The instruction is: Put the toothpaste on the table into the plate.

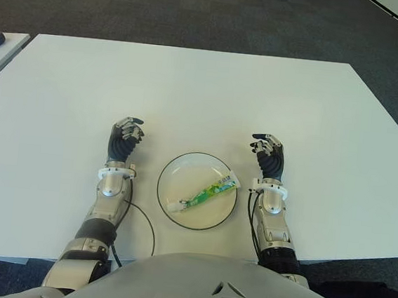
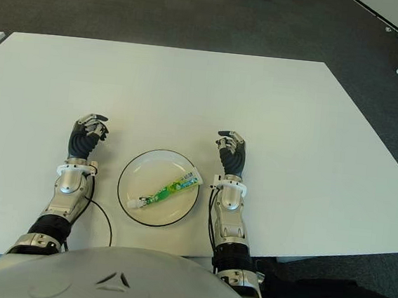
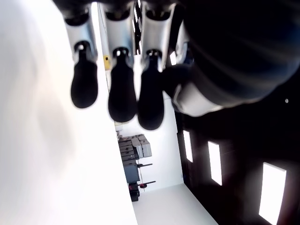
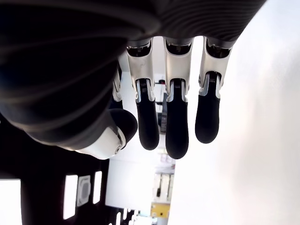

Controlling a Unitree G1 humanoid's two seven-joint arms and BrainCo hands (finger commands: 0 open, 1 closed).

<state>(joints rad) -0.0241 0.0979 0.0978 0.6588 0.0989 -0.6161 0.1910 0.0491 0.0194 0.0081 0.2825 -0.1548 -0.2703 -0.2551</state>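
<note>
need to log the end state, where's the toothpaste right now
The toothpaste lies inside the plate, diagonally across it, in the eye views between the left robot hand and the right robot hand; neither holds it.

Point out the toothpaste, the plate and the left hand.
toothpaste point(image 1: 210, 191), left eye view, middle of the tube
plate point(image 1: 183, 164), left eye view, bare far rim
left hand point(image 1: 124, 138), left eye view, knuckles

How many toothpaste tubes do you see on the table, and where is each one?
1. The toothpaste tube lies diagonally inside the plate, between the left hand and the right hand. Both hands hold nothing. No other tube shows on the table.
</note>
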